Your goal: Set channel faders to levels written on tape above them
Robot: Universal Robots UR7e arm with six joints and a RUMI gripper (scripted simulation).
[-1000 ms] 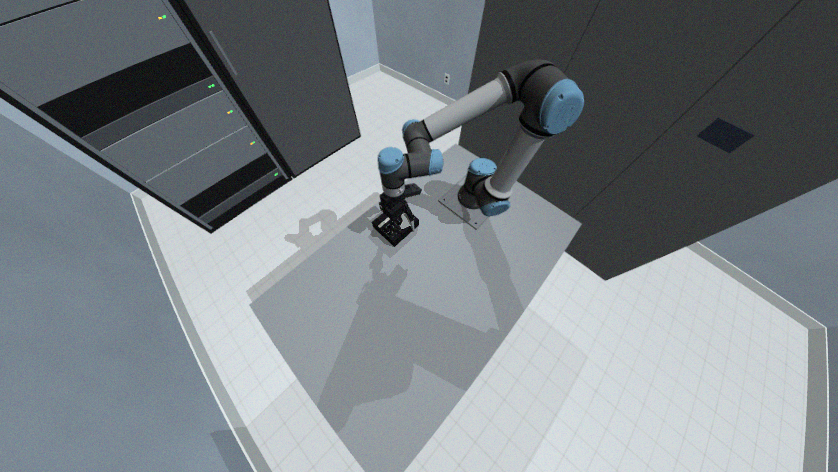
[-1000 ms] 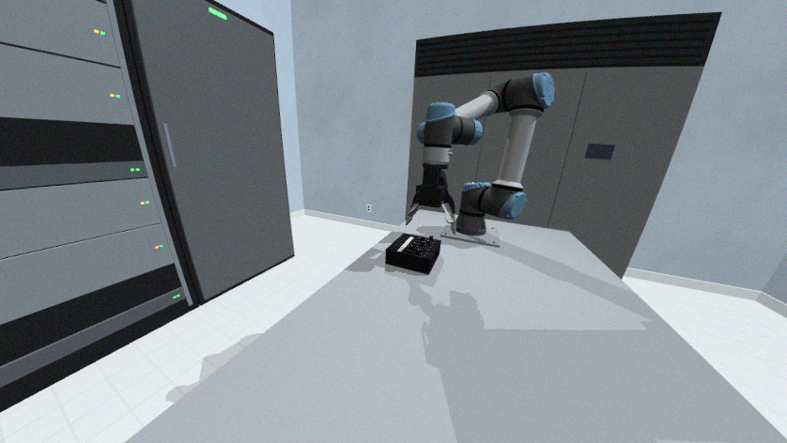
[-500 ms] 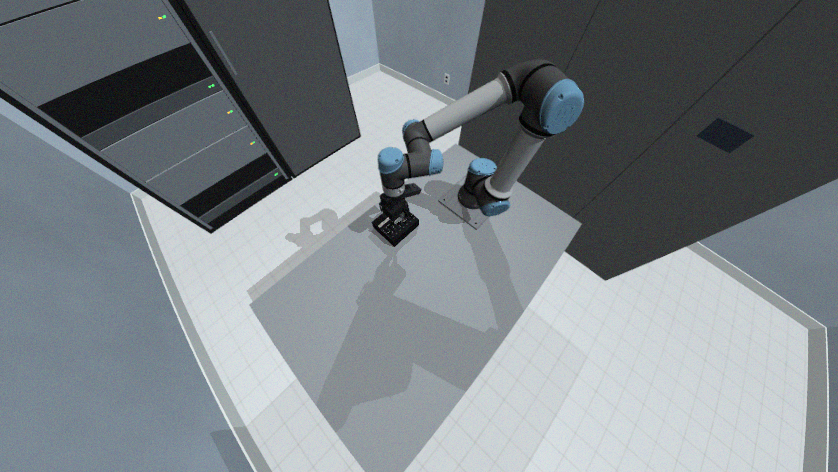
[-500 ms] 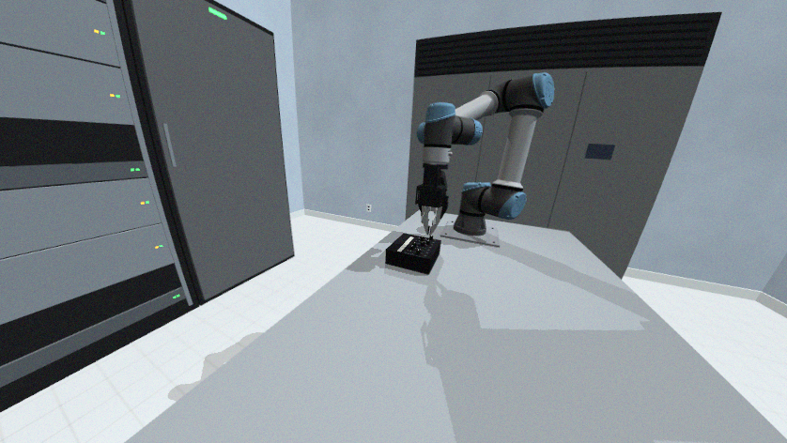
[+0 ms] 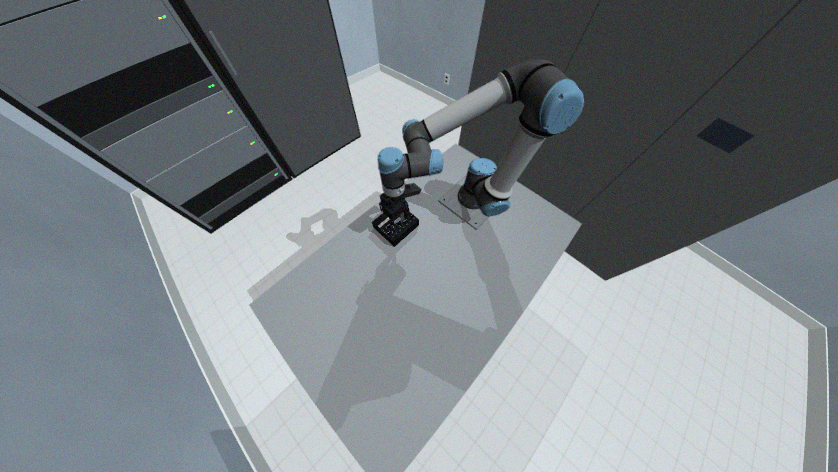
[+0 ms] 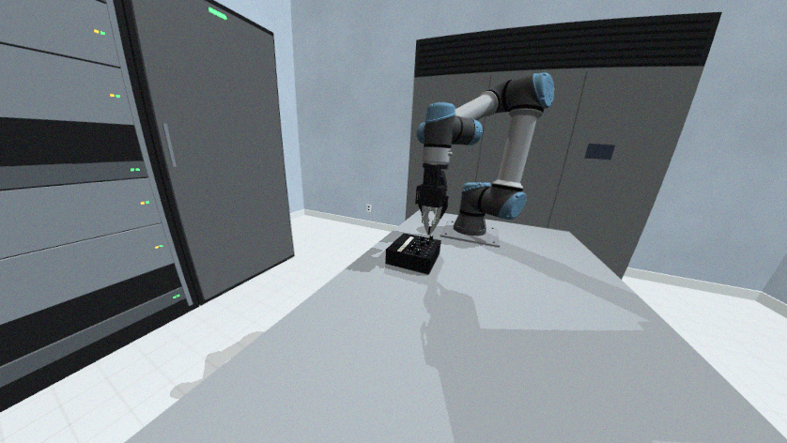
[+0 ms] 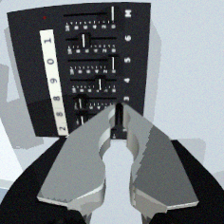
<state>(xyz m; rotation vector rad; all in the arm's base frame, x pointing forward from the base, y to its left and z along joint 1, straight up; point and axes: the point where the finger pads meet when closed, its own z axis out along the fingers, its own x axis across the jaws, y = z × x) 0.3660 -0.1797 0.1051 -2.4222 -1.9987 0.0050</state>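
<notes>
Fingertips pressed together, the hand points down at the lighting desk, which sits on the tabletop near the arm's base. The master fader stands at 0.

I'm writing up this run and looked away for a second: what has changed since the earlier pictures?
The gripper has closed from wide open; its tips meet at the lighting desk. I can't tell if they grip a fader. The desk stayed put.
</notes>
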